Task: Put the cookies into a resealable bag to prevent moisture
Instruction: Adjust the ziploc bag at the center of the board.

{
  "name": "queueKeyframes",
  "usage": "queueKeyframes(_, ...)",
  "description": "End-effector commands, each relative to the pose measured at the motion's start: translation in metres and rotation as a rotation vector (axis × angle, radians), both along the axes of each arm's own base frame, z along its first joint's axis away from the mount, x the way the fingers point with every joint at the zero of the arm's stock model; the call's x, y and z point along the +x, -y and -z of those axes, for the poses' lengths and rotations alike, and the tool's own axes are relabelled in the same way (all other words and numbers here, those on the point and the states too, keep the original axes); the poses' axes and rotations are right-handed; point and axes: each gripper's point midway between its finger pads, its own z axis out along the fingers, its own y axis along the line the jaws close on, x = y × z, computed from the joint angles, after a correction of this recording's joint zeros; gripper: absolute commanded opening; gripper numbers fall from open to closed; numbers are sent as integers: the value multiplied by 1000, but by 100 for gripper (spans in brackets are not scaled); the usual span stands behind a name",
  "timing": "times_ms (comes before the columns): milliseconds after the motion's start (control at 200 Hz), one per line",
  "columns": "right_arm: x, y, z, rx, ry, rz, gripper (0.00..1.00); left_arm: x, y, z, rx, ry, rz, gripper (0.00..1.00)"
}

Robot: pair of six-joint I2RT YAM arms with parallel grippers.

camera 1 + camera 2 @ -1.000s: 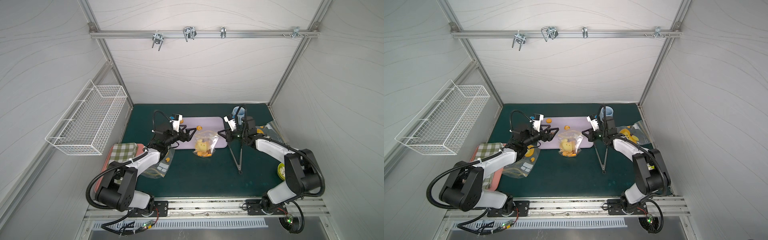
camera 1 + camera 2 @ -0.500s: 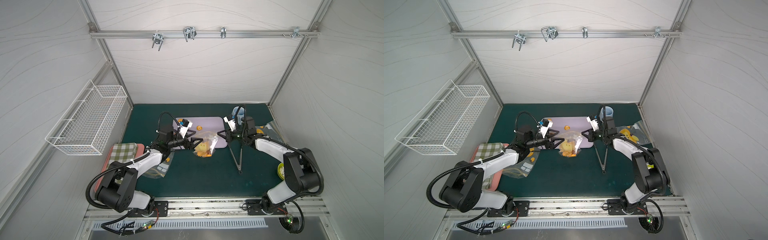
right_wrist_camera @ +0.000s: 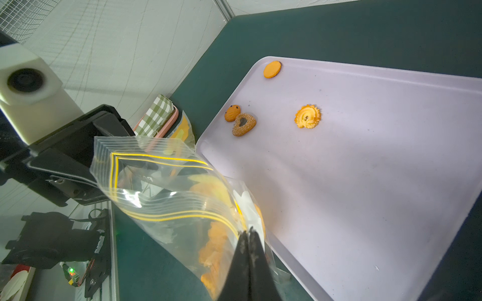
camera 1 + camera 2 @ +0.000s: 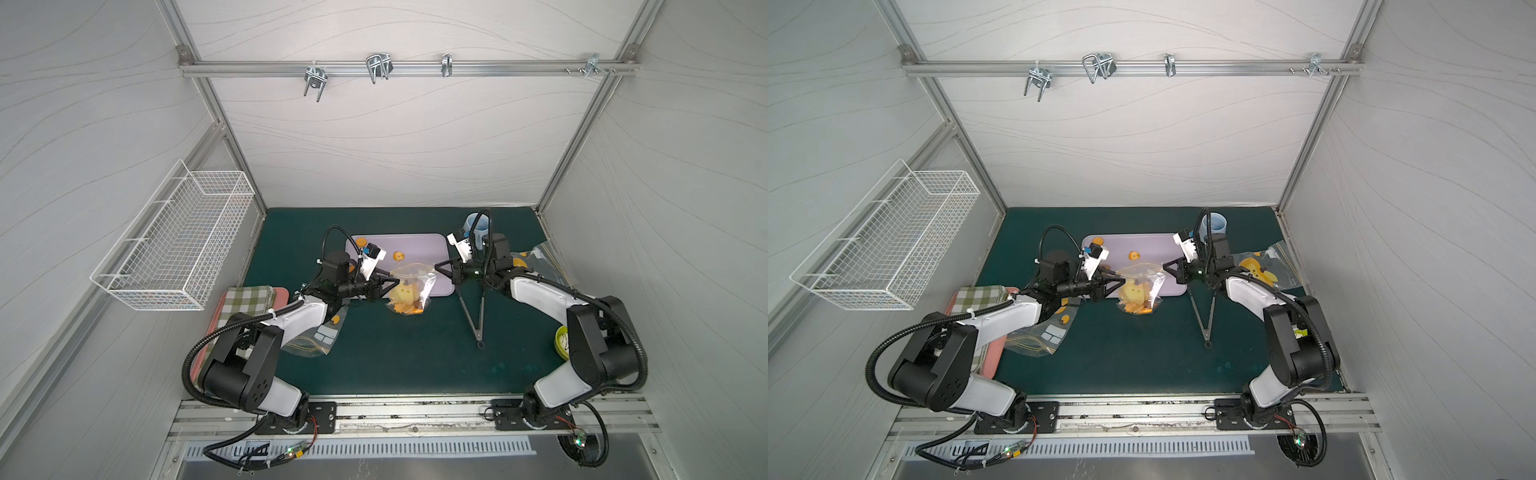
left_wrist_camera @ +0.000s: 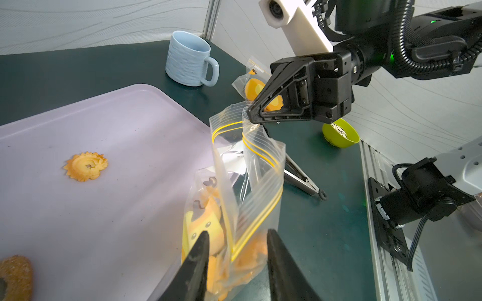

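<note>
A clear resealable bag [image 4: 409, 286] with yellow zip lines hangs over the front edge of the lilac tray [image 4: 424, 248]. Several orange cookies [image 3: 216, 242] lie in its bottom. My right gripper [image 3: 247, 230] is shut on one top corner of the bag [image 5: 250, 166]. My left gripper [image 5: 238, 233] is open, its jaws straddling the opposite rim without pressing it. On the tray [image 3: 391, 182] lie a flower cookie [image 3: 307, 116], a dark heart [image 3: 243, 124], a dotted round [image 3: 232, 112] and a plain round [image 3: 272, 69].
A blue mug [image 4: 476, 224] stands behind the right arm. Metal tongs [image 4: 476, 311] lie right of the bag, a green bowl [image 4: 561, 340] at the right edge. Spare bags lie under the left arm [image 4: 316, 336] and at the right [image 4: 544, 257]. A checked cloth [image 4: 249, 299] is at the left.
My left gripper swung right from the tray to the bag's free rim, and its jaws narrowed around it. The right gripper kept its hold in place.
</note>
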Motion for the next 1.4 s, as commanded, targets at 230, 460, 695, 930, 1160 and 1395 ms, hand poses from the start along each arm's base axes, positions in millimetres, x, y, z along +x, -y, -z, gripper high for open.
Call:
queueKeyframes(230, 3, 1, 0, -8, 4, -9, 0, 6, 4, -41, -50, 117, 13, 42)
queueKeyframes(460, 3, 1, 1, -12, 4, -8, 0, 9, 2, -44, -64, 117, 7, 39)
queueKeyframes(695, 2, 1, 1, -15, 5, -8, 0, 10, 4, -52, -80, 129, 16, 32)
queueKeyframes(930, 3, 2, 0, -17, 8, -4, 0, 11, 3, -50, -73, 121, 11, 10)
queueKeyframes(1160, 2, 15, -26, -23, 105, 81, 11, 14, 1, -54, -52, 105, -37, 0)
queueKeyframes(1395, -13, 46, -96, -2, 323, 231, 51, -2, 14, -90, 58, 57, -110, 0)
